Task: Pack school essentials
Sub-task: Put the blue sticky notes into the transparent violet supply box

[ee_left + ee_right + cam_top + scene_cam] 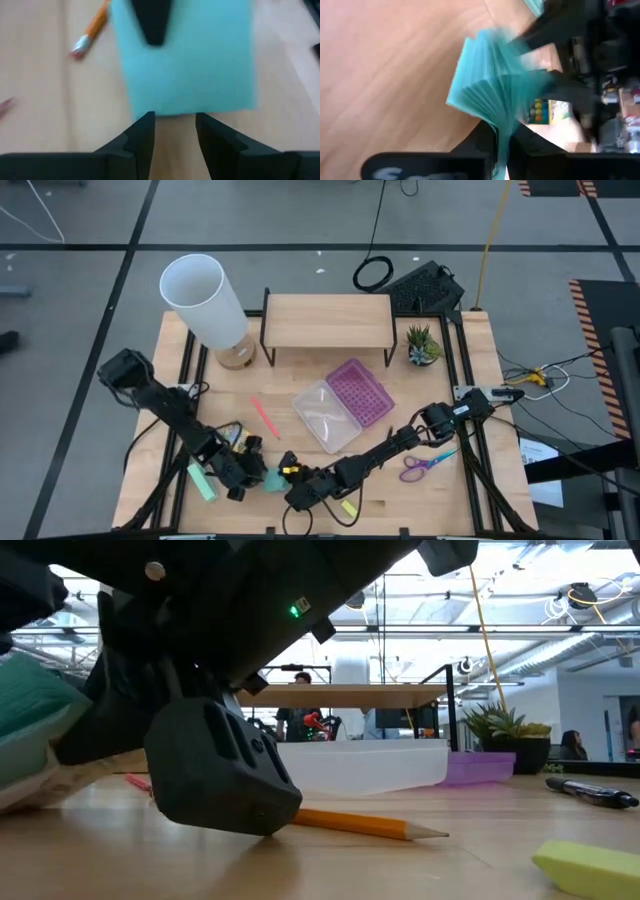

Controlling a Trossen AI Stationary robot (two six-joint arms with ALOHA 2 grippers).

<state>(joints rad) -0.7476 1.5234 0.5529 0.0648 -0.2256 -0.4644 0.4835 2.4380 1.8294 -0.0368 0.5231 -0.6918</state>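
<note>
We see 2 dark arms meeting at the near edge of the wooden worktop (300, 360). The right tool (502, 142) is clenched on the blue sticky-note pad (485, 92), lifting its fanned pages. The left tool (175, 131) hovers just beside the pad with its fingers parted. An orange pencil (360, 824) lies close by, and purple-handled scissors (425, 465) lie to the right.

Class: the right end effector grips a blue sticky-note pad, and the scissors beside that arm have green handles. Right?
Not quite. The high view shows the scissors have purple handles, not green. The right end effector does grip the blue sticky-note pad.
</note>
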